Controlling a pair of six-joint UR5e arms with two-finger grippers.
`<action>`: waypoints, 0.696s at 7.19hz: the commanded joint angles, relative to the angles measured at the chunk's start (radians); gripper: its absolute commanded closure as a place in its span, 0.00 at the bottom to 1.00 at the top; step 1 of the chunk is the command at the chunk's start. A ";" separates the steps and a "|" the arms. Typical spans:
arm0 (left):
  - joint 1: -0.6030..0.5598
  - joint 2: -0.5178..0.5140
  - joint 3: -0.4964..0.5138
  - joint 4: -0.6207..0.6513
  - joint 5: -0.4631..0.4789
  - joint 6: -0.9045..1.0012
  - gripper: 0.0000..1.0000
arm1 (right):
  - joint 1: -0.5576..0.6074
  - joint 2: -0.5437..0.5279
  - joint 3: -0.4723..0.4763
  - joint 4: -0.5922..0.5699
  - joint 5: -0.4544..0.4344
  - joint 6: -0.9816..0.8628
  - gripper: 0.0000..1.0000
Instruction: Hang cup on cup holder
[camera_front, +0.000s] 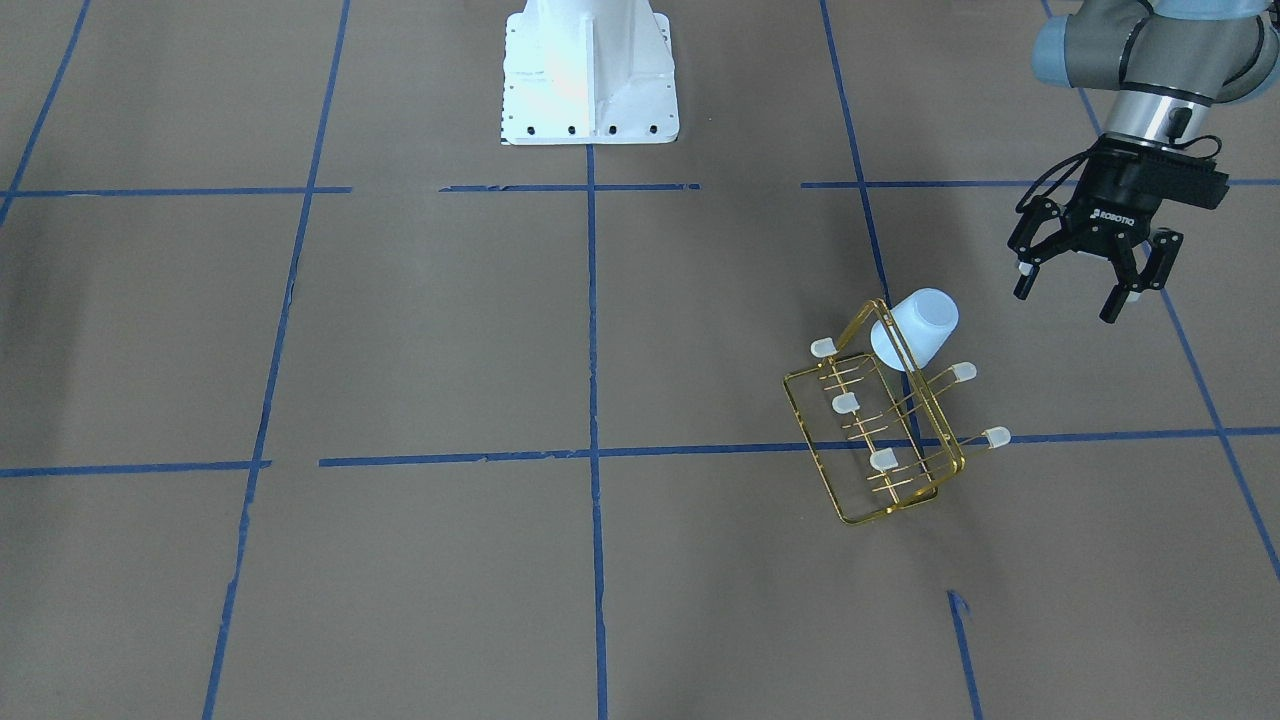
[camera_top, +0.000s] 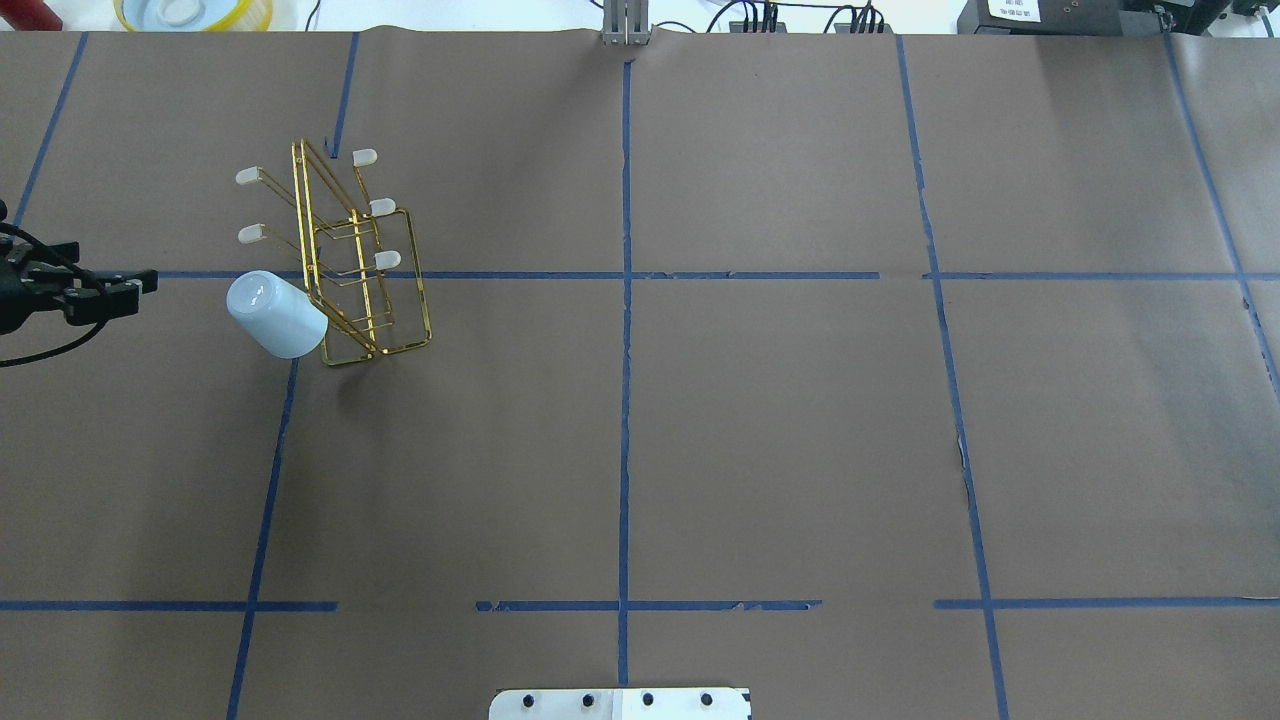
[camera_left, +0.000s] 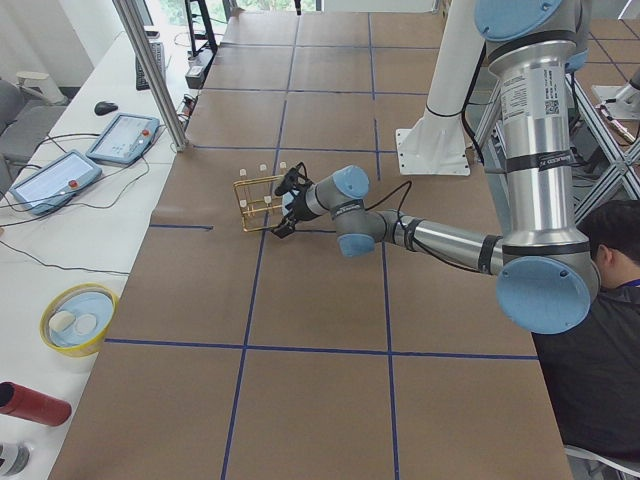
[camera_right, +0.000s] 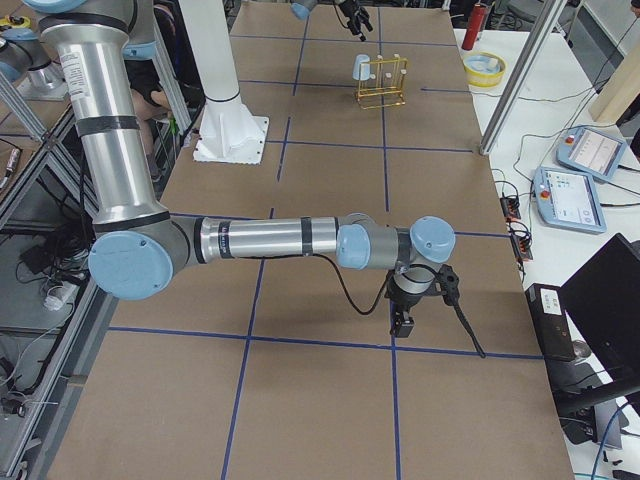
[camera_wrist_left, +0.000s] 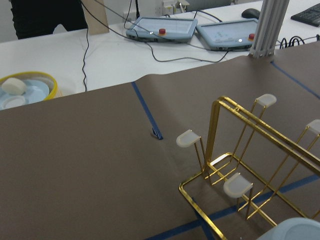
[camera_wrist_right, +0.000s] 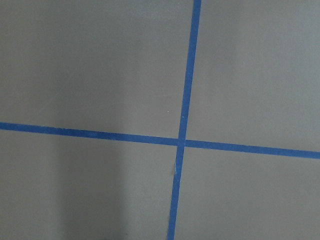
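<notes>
Left gripper (camera_front: 1072, 293) gapes wide and empty near the cup (camera_front: 917, 324), hung over 1 cup holder (camera_front: 878, 440) prong.

Brown paper covers the bench (camera_top: 800, 450), and blue tape lines (camera_top: 625, 400) divide it into large squares. Along its far edge runs a white side table (camera_left: 60, 250) carrying two teach pendants (camera_left: 125, 137), a computer mouse (camera_left: 105, 107), a yellow-rimmed bowl (camera_left: 78, 318) and a red cylinder (camera_left: 35, 403). An aluminium post (camera_left: 150, 70) rises at that edge. The light is bright and even, with soft shadows. A person in dark clothes (camera_left: 605, 340) sits at the bench's near side.
</notes>
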 joint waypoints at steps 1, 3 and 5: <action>-0.135 -0.020 0.046 0.168 -0.221 0.166 0.00 | 0.000 0.000 0.000 0.000 0.000 0.000 0.00; -0.249 -0.046 0.082 0.368 -0.232 0.342 0.00 | 0.000 0.000 0.000 0.000 0.000 0.000 0.00; -0.419 -0.075 0.091 0.452 -0.445 0.351 0.00 | 0.000 0.000 0.000 0.000 0.000 0.000 0.00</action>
